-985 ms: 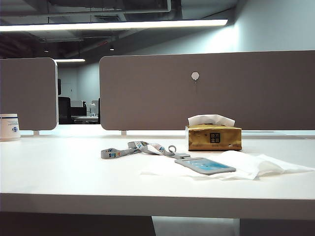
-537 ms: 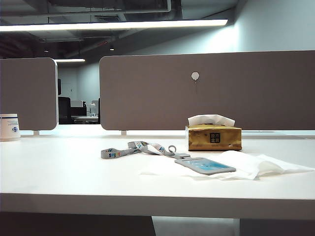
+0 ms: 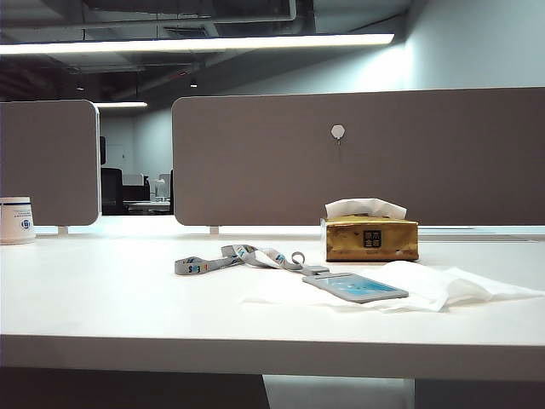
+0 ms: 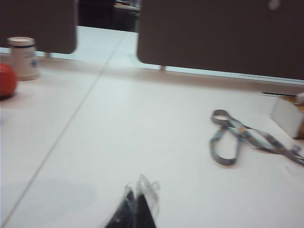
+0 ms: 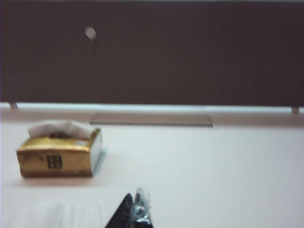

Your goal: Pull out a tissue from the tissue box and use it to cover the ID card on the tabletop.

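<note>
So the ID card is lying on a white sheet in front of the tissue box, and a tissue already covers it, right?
Not covered. The exterior view shows the ID card lying bare on top of the white sheet, in front of the tissue box; a tissue sits in the box's slit.

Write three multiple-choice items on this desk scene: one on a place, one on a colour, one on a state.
1. Where does the ID card lie?
A. on top of a white paper sheet, in front of the tissue box
B. inside the cup
C. leaning on the divider

2. What colour is the tissue box?
A. red
B. golden-brown
C. green

3. How does the right gripper stand?
A. shut on a tissue
B. wide open
C. shut, holding nothing

Answers:
1. A, the exterior view shows the blue badge resting on the sheet, nearer the camera than the box.
2. B, both the exterior and right wrist views show a golden-brown pack.
3. C, its fingertips meet above the tabletop with nothing between them; the left gripper looks shut too.
</note>
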Available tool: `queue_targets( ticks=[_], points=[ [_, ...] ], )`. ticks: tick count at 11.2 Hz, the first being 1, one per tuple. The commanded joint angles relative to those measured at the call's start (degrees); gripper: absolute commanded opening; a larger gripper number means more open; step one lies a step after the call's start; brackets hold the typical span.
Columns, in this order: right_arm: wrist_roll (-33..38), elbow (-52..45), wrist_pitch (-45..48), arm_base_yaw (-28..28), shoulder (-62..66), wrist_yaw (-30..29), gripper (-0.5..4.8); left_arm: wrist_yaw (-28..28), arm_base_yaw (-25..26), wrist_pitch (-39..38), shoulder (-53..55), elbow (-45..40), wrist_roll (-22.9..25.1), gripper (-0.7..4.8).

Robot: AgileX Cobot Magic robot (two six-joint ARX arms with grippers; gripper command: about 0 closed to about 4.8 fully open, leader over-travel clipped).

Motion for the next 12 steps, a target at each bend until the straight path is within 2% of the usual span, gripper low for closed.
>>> queue_targets(
  ticks=[1,3,6,7,9,12],
  points=[
    [0.2,2.6,4.15,0.15,-0.04,-2.56,-0.05,6.8,-0.07,4.48,0.07,0.24,-0.35,-0.05],
    [0.17,6.69,4.11,0.15,-0.04,-6.23,-0.05,9.29,-0.07,6.4,0.07,0.24,-1.77,-0.05],
    [-2.19,15.34,3.48,0.13,1.09,-6.75,-0.05,10.69,-0.09,7.19,0.07,0.24,-4.17,-0.05],
    [-5.16,23.87,1.2,0.11,8.98,-9.75,-0.05,13.25,-0.09,7.21,0.07,0.24,-4.2,-0.05],
    [-5.2,35.89,0.68,0.11,24.65,-17.22,-0.05,14.95,-0.09,7.63,0.07,0.24,-4.2,-0.05],
    [-5.14,45.51,0.61,0.13,39.69,-24.72,-0.05,15.67,-0.09,8.24,0.07,0.24,-4.2,-0.05]
  ],
)
